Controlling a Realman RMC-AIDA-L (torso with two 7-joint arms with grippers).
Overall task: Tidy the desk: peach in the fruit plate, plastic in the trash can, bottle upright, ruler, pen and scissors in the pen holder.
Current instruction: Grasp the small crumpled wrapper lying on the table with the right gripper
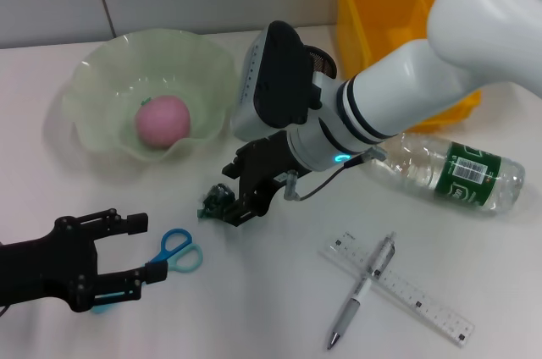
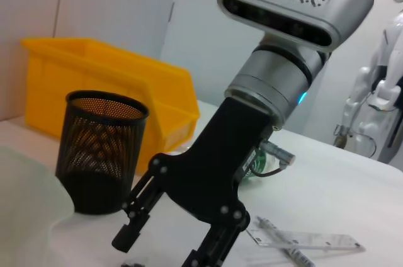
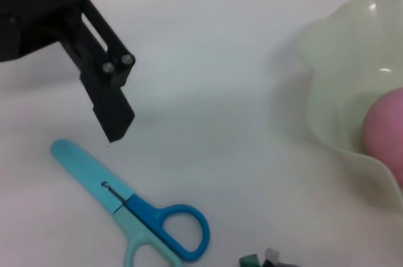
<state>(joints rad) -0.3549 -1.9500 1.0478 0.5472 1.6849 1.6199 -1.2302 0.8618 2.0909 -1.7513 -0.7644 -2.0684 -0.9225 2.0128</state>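
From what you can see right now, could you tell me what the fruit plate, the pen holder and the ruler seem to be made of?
The fruit plate looks like translucent pale-green plastic or glass: glossy, with a wavy rim.
The pen holder looks like black metal mesh: light shows through fine holes in its wall.
The ruler looks like clear hard plastic: the table shows through it, under printed marks.

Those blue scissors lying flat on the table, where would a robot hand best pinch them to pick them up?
Probably at the closed blades, coming straight down from above. The scissors lie flat, and in the right wrist view the blades form one narrow straight bar that open fingers could straddle, while the ring handles are wider and rounded. The left gripper, open, sits beside that blade end.
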